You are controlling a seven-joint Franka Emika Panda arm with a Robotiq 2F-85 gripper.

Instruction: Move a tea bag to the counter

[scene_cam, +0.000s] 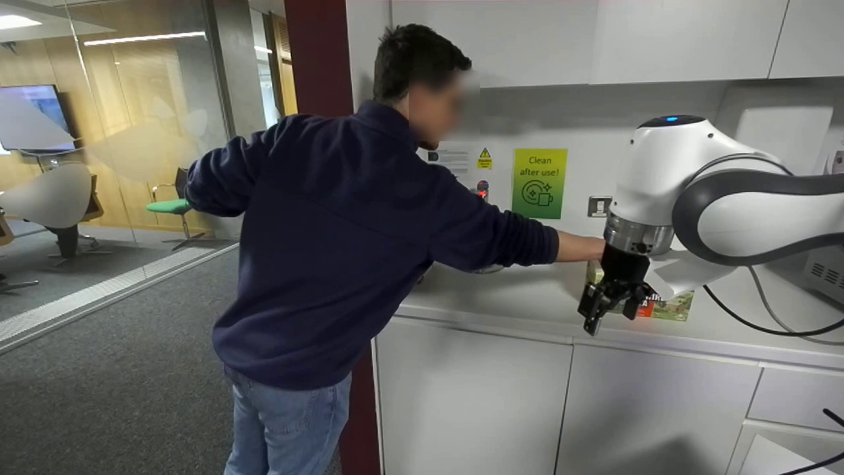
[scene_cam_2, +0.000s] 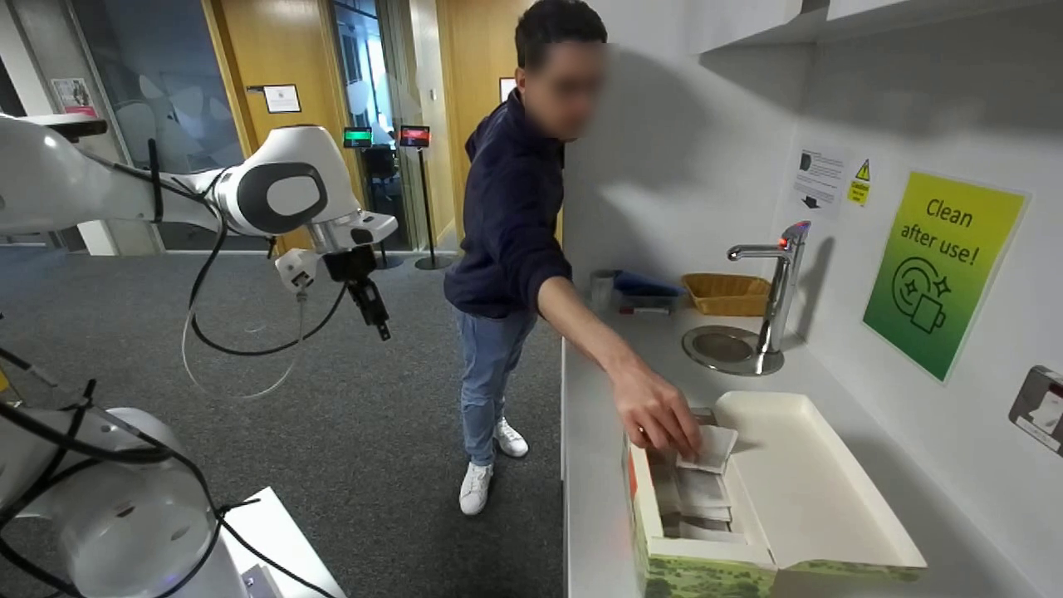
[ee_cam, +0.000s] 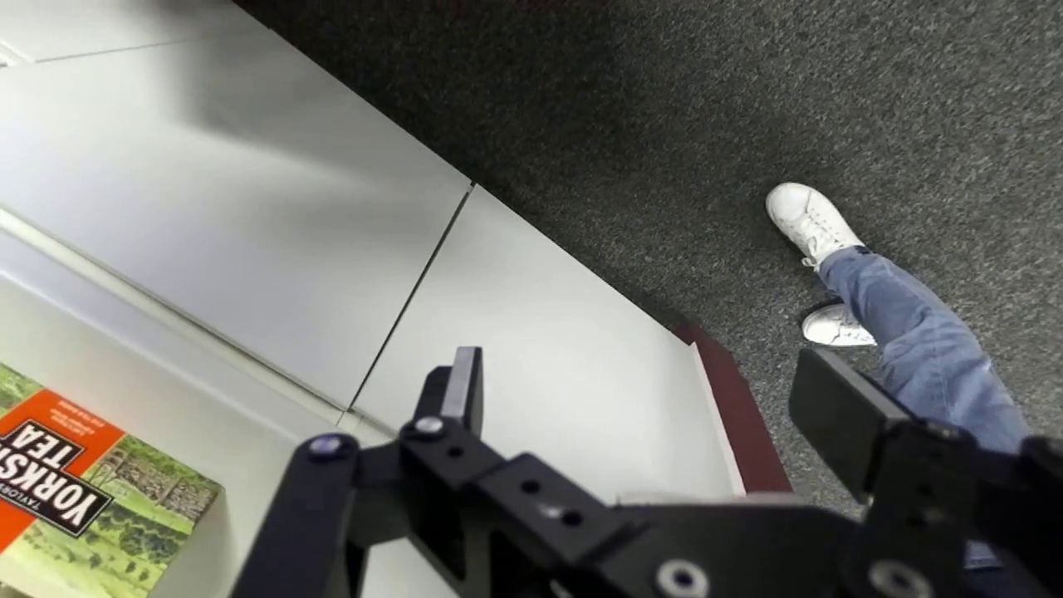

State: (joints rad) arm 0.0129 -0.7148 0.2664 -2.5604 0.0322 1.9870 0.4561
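In an exterior view, the open box (scene_cam_2: 801,486) stood on the white counter (scene_cam_2: 594,498); at its opening, against a hand (scene_cam_2: 652,407), showed a pale, flat, square-cornered tea bag (scene_cam_2: 715,449). Farther off hung the gripper (ee_cam: 652,390), its 2 fingers apart.

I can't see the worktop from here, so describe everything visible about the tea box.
The tea box looks like printed cardboard: green countryside scenes, an orange panel with TEA lettering, and an off-white inside. It sits on the counter, its lid folded open. Inside are what look like pale, flat tea bags. A hand seems to grip one; whether it touches the box is unclear.
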